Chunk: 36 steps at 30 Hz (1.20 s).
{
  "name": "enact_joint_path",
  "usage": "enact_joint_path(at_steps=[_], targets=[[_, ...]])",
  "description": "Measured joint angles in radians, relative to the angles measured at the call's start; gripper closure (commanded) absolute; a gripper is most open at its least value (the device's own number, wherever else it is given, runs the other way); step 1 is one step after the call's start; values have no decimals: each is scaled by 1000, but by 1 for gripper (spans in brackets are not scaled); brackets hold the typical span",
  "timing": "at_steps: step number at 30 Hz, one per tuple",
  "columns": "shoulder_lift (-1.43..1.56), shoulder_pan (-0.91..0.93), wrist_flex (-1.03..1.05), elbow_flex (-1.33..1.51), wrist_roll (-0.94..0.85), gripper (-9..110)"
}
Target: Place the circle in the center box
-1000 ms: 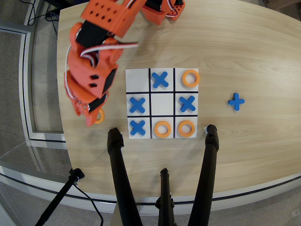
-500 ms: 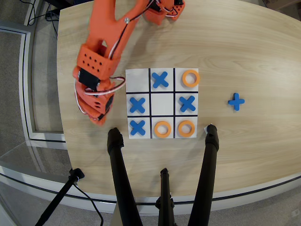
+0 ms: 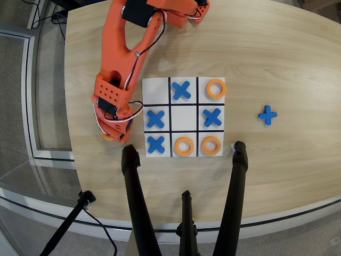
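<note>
End effector lowered over the loose circle, left of the board.

The end effector (image 3: 118, 136) covers most of the circle (image 3: 107, 137) on the tabletop (image 3: 277, 64); its grip cannot be told. Rightward, the center box (image 3: 184, 118) sits empty among filled cells, evidently reserved. Grey floor surrounds.

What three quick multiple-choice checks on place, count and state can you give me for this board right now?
1. Where is the loose blue piece? A in the top row; B on the table right of the board; C in a corner cell.
2. How many orange rings lie on the board? A two; B three; C five.
3. The center box is: A empty; B holding a ring; C holding a cross.
B: it lies on bare wood. B: one top right, two in the bottom row. A: only white shows.
</note>
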Motion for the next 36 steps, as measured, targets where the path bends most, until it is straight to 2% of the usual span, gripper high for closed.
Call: enact_joint_path(at_steps=[24, 30, 36], targets=[[-101, 100, -32, -63, -130, 84], [-41, 109, -51, 40, -141, 86], [41, 110, -239, 244, -141, 92]])
